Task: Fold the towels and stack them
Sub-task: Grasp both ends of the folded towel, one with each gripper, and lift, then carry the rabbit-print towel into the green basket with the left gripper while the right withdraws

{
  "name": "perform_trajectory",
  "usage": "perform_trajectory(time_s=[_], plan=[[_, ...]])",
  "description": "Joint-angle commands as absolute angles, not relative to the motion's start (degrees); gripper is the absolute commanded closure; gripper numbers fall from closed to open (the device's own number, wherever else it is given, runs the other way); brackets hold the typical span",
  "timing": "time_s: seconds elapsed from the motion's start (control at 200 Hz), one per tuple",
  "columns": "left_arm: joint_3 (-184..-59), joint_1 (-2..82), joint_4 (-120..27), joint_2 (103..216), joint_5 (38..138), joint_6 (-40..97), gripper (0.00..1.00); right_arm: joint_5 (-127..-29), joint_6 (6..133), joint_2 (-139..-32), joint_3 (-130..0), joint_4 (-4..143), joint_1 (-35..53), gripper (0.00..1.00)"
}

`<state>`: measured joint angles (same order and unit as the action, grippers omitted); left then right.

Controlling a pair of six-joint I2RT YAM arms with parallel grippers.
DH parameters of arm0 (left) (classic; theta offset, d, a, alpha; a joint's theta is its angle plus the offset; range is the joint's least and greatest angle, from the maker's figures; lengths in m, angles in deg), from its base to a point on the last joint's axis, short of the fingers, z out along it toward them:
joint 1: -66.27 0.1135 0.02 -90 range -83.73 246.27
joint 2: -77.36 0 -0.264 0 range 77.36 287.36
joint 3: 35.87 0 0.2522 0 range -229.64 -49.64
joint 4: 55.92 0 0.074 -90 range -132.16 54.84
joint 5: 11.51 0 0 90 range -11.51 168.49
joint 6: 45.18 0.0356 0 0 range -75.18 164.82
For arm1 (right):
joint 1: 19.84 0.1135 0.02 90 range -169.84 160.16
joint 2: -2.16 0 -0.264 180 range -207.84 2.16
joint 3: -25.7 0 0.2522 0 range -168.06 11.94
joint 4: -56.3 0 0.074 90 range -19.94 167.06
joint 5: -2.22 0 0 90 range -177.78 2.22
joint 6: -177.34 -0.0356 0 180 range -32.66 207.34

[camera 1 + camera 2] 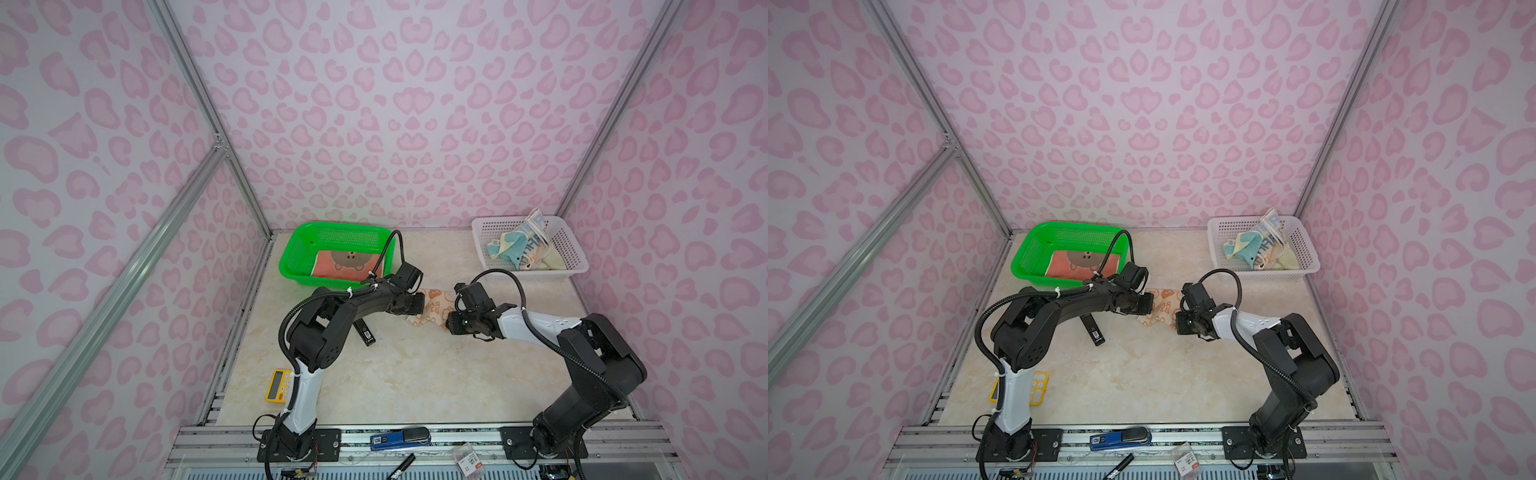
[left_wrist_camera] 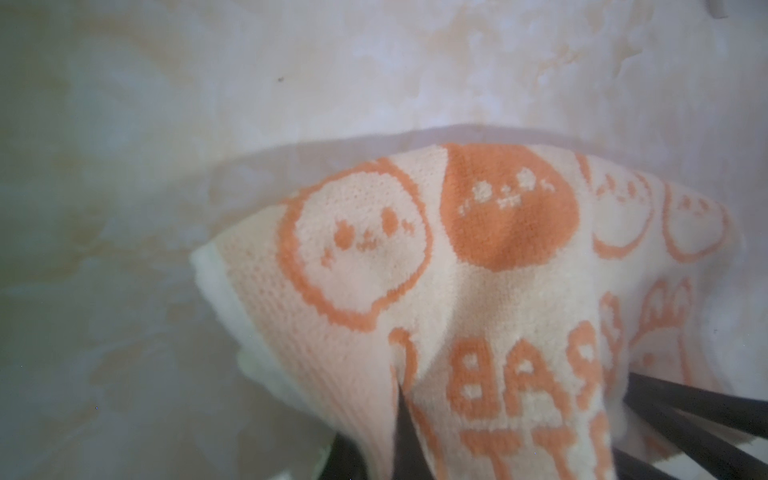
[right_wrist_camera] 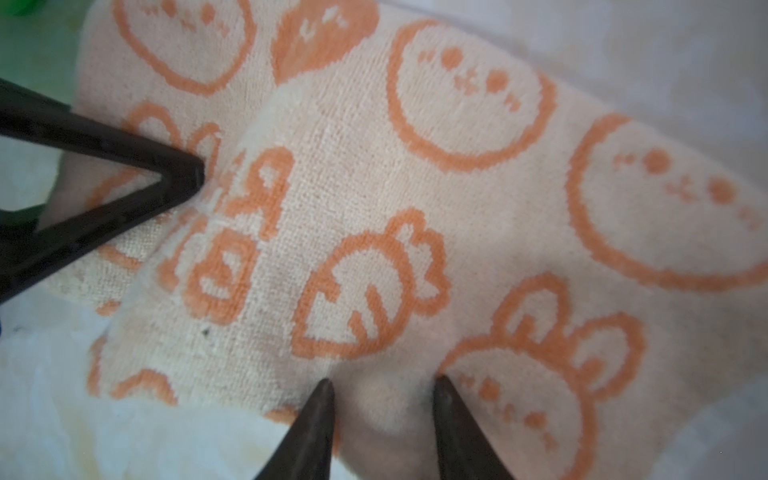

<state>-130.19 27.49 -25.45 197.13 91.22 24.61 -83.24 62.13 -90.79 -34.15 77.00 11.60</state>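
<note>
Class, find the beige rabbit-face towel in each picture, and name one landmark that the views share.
In a top view: beige towel just below the centre, slightly right.
In a top view: just below the centre.
Left wrist: fills the lower right.
Right wrist: fills most of the picture.
Shared landmark: the marble tabletop beneath it.

The table (image 1: 395, 374), a pale marbled cream slab, carried five things directly. A green basket (image 1: 287, 259) stood at its far left corner and a white basket (image 1: 581, 266) at its far right corner, well apart. Between them, nearer the middle, a beige towel (image 1: 436, 309) with orange rabbit faces sat rumpled; how much of it touched the surface could not be told. A slim black device (image 1: 365, 332) lay left of the towel, and a yellow device (image 1: 276, 386) lay at the near left edge.
</note>
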Motion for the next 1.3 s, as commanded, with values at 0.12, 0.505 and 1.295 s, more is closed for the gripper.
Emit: perform_trajectory(time_s=[0.12, 0.505, 1.295], plan=[[-141.0, 27.4, -12.0, 197.8, 83.9, 30.9, 0.97, -88.7, 63.2, -81.5, -31.4, 79.5, 9.3, 0.48], [-168.6, 30.2, 10.4, 204.2, 72.9, 44.0, 0.97, -94.6, 65.2, -64.3, -19.4, 74.0, 8.9, 0.47], [-186.5, 51.3, 25.8, 207.1, 73.2, 50.3, 0.97, -96.6, 65.1, -56.1, -11.4, 74.7, 10.3, 0.48]])
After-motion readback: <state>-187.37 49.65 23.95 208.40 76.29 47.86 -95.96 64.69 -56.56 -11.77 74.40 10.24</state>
